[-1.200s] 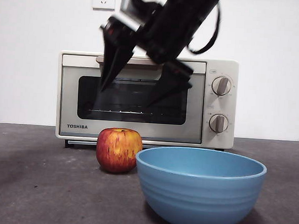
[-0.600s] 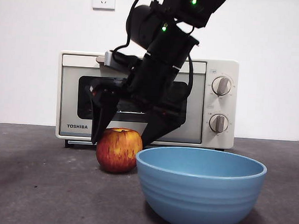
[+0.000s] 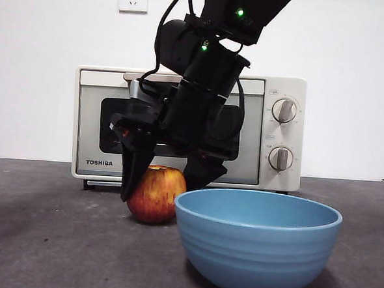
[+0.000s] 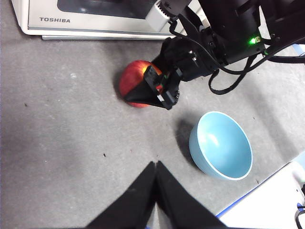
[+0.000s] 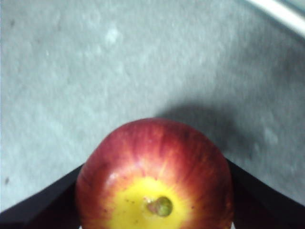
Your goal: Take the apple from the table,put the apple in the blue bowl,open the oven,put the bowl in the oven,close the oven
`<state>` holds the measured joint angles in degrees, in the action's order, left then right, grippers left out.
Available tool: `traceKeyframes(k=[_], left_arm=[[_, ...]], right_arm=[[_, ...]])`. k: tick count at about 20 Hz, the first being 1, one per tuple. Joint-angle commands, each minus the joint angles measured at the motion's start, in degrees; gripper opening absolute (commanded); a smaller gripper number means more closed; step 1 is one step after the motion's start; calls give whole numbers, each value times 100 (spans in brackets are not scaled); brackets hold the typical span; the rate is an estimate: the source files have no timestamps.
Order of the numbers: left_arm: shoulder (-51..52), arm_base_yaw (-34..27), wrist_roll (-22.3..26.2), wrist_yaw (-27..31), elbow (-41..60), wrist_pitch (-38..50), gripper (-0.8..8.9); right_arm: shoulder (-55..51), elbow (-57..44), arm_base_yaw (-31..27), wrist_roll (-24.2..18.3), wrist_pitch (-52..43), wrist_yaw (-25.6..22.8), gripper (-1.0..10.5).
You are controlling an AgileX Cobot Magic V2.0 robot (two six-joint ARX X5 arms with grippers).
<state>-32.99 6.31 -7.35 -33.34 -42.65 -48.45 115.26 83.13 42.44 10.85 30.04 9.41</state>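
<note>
— Largest first?
— Table [image 3: 36, 239], dark grey. Oven [image 3: 188, 127] along its back edge, door shut. Blue bowl [image 3: 256, 242] near the front edge, empty.

— And the arms?
— Right gripper [image 3: 163, 181] down over the apple [image 3: 155, 197], fingers closed on it from either side. Left gripper [image 4: 156, 167] waits, fingers pressed together.

— Step?
— Taking the apple, which sits between oven and bowl. Next, probably: lift, carry over the bowl.

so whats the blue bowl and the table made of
The blue bowl: probably matte plastic or melamine, given its dull, even sheen and faint moulded ridges; glazed ceramic looks unlikely. The table: a rough, mottled dark grey surface with pale scuffs, stone-like or textured laminate; can't tell which.
</note>
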Motion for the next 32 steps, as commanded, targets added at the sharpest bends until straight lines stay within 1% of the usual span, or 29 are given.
traceKeyframes(k=[1,4,7,11,14,18,22,26,28,30,32], left_arm=[[-26,20,70,-31,-105,31,7],[-26,20,74,-31,-105,35,7],[-26,20,90,-31,-105,44,7],[-26,20,92,-31,-105,96,7],[-28,20,92,-31,-105,146,7],[-31,20,90,-31,-105,179,7],[-31,20,87,-31,-105,179,7],[-31,20,85,-31,-105,179,7],[-31,20,85,-31,-105,175,7],[-31,20,85,-31,-105,175,7],[-31,20,85,-31,-105,175,7]], right_arm=[[48,396,59,22,378,17,301],[-216,866,63,-142,852,17,302],[-769,973,81,-243,1198,-11,301],[-1622,896,81,-387,1810,-63,302],[-2337,391,83,-387,1792,-68,302],[-3300,-885,90,-367,1349,-70,302],[-3915,-2186,166,-138,664,-59,302],[-3952,-3193,420,125,-142,-52,302],[-3947,-3587,608,358,-588,-79,302],[-3947,-3858,734,466,-772,-319,302],[-3923,-3989,772,470,-807,-367,319]])
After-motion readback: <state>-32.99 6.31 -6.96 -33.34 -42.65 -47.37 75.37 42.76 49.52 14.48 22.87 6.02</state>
